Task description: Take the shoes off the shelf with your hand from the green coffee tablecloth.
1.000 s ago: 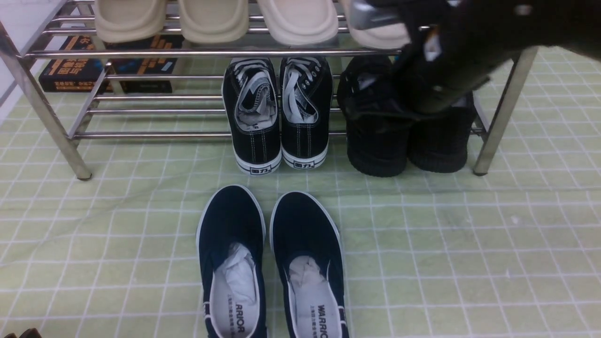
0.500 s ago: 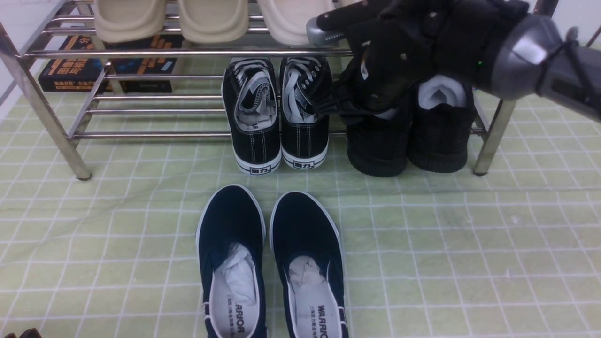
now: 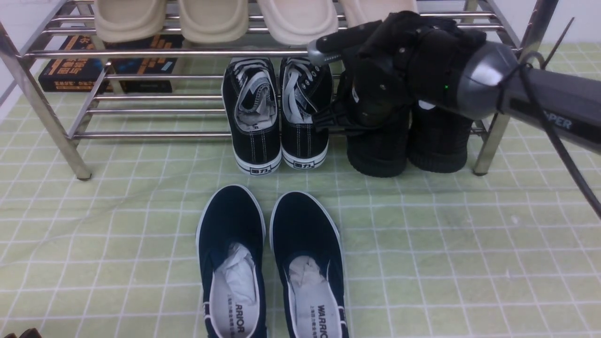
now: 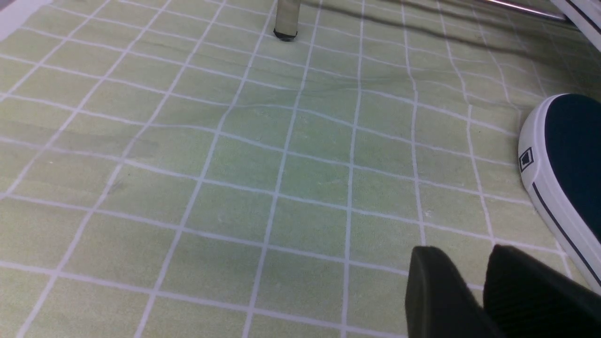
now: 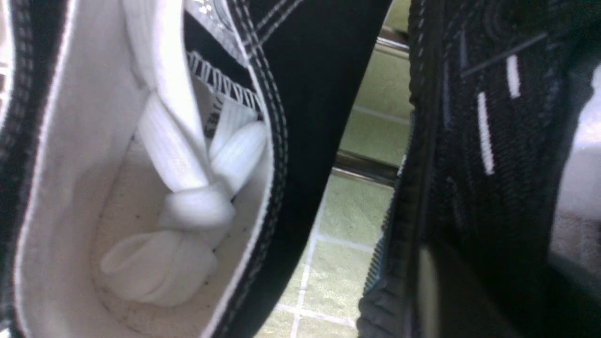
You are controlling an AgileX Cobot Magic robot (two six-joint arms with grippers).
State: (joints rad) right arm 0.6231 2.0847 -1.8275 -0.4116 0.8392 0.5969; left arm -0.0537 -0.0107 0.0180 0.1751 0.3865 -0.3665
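As R tool overlaps, shoes run front-back — heels out.

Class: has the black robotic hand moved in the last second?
Yes. The hand dropped: its fingertip, earlier above the front bar of the shelf, now overlaps it.

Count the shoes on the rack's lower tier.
4. Two white-soled black lace-ups stand mid-tier; two all-black sneakers stand at its right end, tops covered by the right hand. None looks hidden.

A robot lab set-up staged like a home shoe corner: a steel shoe rack with slippers on a checked tablecloth, books far left, a robot arm at right.
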